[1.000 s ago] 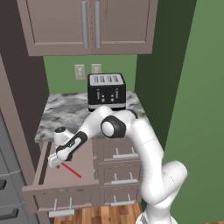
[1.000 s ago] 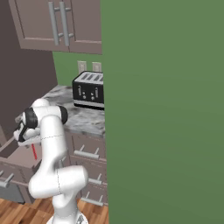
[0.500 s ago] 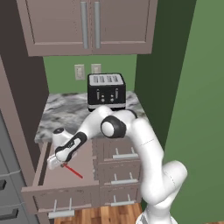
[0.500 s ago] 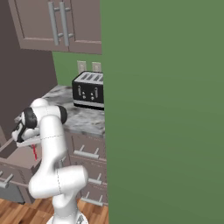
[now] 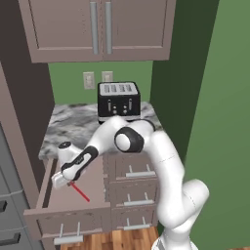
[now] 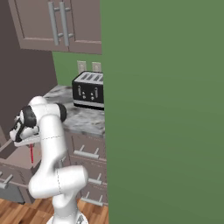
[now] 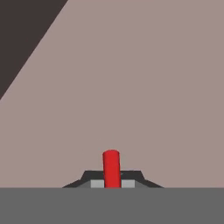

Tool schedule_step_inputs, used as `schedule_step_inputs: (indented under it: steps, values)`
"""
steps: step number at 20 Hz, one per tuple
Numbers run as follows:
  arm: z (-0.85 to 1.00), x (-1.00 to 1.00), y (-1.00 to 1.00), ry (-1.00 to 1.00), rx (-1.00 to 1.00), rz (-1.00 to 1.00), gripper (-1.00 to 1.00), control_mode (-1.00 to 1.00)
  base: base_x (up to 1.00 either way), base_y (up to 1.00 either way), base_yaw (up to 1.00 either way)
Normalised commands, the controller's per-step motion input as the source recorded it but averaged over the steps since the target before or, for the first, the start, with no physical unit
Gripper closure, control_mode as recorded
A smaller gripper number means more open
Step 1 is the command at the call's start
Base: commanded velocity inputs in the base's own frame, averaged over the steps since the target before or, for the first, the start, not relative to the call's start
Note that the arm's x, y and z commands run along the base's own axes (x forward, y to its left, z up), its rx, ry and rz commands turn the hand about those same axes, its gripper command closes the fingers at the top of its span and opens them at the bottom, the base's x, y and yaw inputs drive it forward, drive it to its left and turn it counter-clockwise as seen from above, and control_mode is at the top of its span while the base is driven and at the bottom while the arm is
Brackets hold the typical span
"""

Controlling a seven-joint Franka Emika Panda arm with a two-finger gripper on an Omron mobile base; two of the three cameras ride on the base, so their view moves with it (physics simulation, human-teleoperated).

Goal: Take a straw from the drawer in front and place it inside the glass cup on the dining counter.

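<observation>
I see gripper (image 7: 112, 183) clamped tight on straw (image 7: 111, 168) — red tip poking up between fingertips. Straw lies slanted inside open drawer (image 5: 73, 212), probably resting on floor. Black toaster (image 5: 118, 101) on marbled desk (image 5: 66, 128) behind.

A black four-slot toaster (image 5: 118, 101) with small pale knobs on its front stands on a small grey-and-white marbled bench (image 5: 73, 127), pushed back toward the green wall (image 5: 68, 80). On that wall, just behind the toaster, sit two pale outlet plates (image 5: 88, 79) side by side. Above hang taupe-brown upper cabinets (image 5: 97, 27) with two doors and long vertical silver bar handles (image 5: 93, 27) close together at the middle seam. Below the bench, a stack of narrow taupe drawers (image 5: 134, 183) carries short silver handles. The floor (image 5: 122, 239) is reddish-brown wood planks. In the right base view, a broad flat green panel (image 6: 164, 109) rises close by on the right.
</observation>
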Motion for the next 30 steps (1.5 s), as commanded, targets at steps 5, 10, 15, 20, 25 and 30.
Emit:
schedule_step_inputs:
  steps: [5, 10, 15, 20, 25, 30]
  values:
    - [0.99, 0.0, 0.0, -0.05, 0.01, -0.01, 1.0, -1.0, 0.0, 0.0, 0.0]
    - [0.94, -0.05, -0.07, -0.01, 0.0, -0.02, 1.0, -1.0, 0.0, 0.0, 0.0]
    - [0.83, -0.36, -0.54, -0.02, 0.0, 0.0, 1.0, -1.0, 0.0, 0.0, 0.0]
    - [0.9, -0.35, -0.74, -0.1, 0.01, 0.0, 1.0, -1.0, 0.0, 0.0, 0.0]
    - [0.86, -0.14, -0.72, -0.12, 0.06, -0.05, 1.0, -1.0, 0.0, 0.0, 0.0]
    - [0.59, 0.0, -0.69, -0.06, 0.03, -0.16, 1.0, -1.0, 0.0, 0.0, 0.0]
